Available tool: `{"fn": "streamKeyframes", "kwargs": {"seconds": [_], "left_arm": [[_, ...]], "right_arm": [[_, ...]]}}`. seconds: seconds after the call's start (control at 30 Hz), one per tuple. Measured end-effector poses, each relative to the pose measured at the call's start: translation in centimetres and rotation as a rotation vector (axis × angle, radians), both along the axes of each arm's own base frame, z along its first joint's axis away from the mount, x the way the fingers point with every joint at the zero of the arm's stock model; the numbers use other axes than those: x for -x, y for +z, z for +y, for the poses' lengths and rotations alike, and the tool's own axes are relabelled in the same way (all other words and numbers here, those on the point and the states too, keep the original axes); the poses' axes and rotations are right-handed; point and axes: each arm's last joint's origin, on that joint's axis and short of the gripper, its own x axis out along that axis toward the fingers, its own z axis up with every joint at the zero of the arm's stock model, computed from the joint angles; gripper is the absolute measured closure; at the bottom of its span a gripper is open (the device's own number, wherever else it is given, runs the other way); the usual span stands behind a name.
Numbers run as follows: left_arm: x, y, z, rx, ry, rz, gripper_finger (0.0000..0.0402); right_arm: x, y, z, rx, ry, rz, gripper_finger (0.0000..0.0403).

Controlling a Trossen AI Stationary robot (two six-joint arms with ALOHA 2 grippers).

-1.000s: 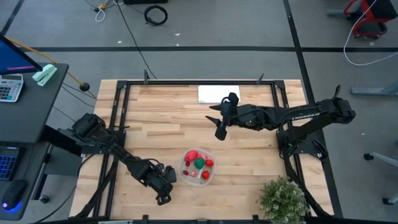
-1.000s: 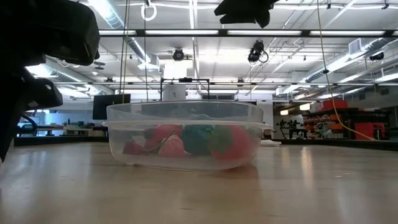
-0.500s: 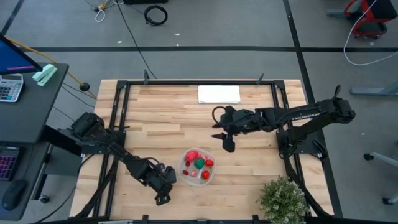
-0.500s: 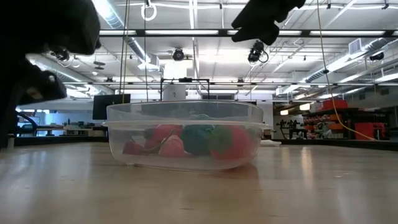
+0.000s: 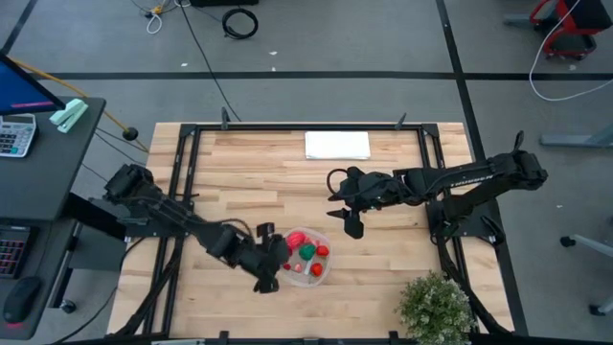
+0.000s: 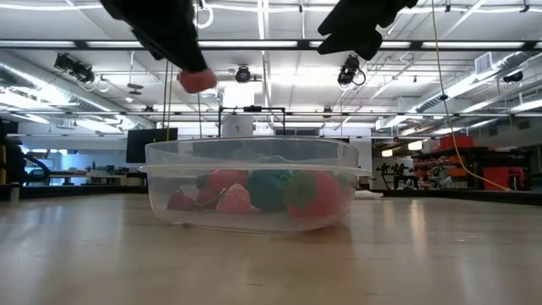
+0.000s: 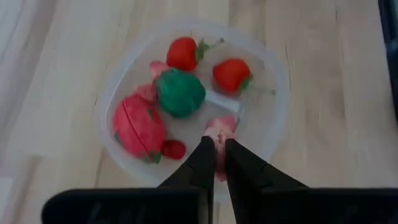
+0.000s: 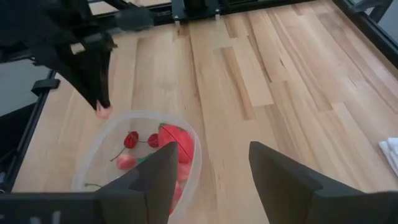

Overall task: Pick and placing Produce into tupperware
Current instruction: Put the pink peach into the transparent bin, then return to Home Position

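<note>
Two grippers are showing: the left gripper (image 5: 271,271) and the right gripper (image 5: 351,217). One tupperware (image 5: 327,269) is sitting on one table (image 5: 259,182). One green piece (image 7: 180,92) is lying inside. One plant (image 5: 436,305) is standing nearby.

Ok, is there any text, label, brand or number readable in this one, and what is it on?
Pale lettering along the right arm: too small to read.
Keys of the calculator on the desk beside the table: too small to read.
Tupperware: no text or label visible.

Left claw (image 7: 216,152) pinched nearly closed, pointing down; right claw (image 8: 211,165) spread, aloft.
</note>
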Motion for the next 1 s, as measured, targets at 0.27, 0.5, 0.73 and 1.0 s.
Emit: {"fn": "streamKeyframes", "kwargs": {"seconds": [0.27,0.5,0.73,1.0], "left_arm": [[-1.4,-2.4,3.8,-0.006,0.055,0.005,0.0333],[-2.1,-1.5,4.5,0.092,0.061,0.027,0.0241],[-1.3,3.3,4.5,0.033,0.067,0.178,0.0222],[2.5,12.3,6.6,-0.301,0.325,0.277,0.0260]], "right_arm": [[0.0,0.0,0.0,0.007,0.004,0.001,0.0196],[0.0,0.0,0.0,0.046,0.030,0.005,0.0196],[0.0,0.0,0.0,0.040,0.026,0.005,0.0196],[0.0,0.0,-0.1,0.065,0.040,0.005,0.0196]]}}
